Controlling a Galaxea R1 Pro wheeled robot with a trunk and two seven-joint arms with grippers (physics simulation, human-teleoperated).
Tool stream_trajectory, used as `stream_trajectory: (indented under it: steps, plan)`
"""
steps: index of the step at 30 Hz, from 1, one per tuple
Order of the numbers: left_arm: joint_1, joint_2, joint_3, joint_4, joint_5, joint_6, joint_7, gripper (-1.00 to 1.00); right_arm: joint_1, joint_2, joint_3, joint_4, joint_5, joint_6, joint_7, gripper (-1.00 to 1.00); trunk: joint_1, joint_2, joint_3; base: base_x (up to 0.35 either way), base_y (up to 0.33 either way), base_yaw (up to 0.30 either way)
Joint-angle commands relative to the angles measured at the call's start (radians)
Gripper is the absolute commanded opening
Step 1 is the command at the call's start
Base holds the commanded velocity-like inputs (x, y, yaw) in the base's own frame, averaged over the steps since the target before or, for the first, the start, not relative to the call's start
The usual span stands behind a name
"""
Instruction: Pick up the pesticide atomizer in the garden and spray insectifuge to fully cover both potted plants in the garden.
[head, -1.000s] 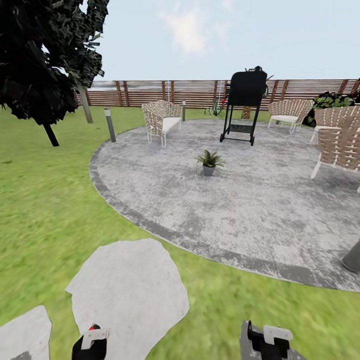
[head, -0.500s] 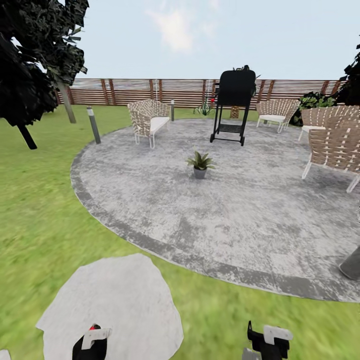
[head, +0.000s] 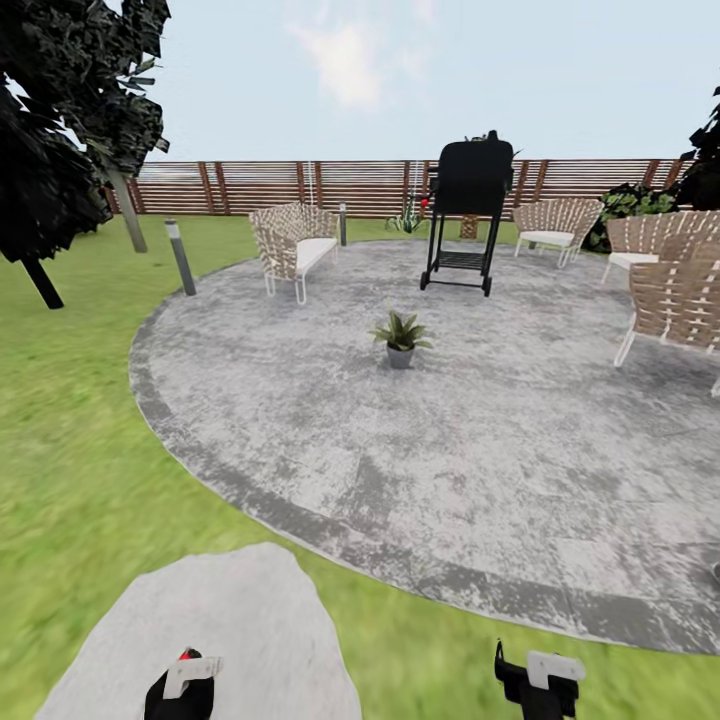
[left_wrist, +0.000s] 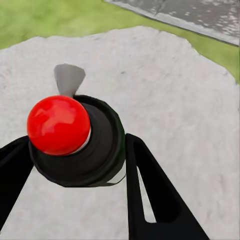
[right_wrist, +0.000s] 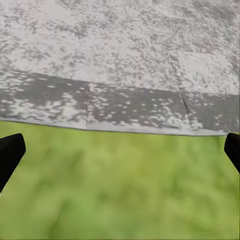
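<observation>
left gripper (left_wrist: 75, 165): closed on pesticide atomizer (left_wrist: 75, 142), red tip up, over stepping stone (left_wrist: 165, 85) | right gripper (right_wrist: 120, 150): fingers wide apart, nothing held, over lawn (right_wrist: 115, 180) beside patio (right_wrist: 125, 60) edge | potted plant (head: 400, 338): well ahead of both grippers, mid-patio

Open paving of the round patio (head: 480, 440) surrounds the lone potted plant (head: 400, 338) on all sides; wicker chair (head: 292, 240) and grill (head: 466, 215) stand well behind.
</observation>
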Motion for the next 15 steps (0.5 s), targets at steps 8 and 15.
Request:
stream_trajectory:
  steps: [8, 15]
  plan:
    - [-0.001, -0.001, 0.008, 0.000, -0.005, -0.003, -0.008, -1.00, -0.001, 0.000, -0.006, 0.001, 0.011, -0.002, -0.004, 1.00, 0.000, 0.000, -0.001, 0.337, 0.000, -0.110]
    - [-0.001, -0.001, 0.009, 0.000, -0.005, -0.003, -0.008, -1.00, -0.001, 0.002, -0.006, 0.001, 0.011, -0.002, -0.004, 1.00, 0.000, 0.000, -0.001, 0.337, 0.000, -0.119]
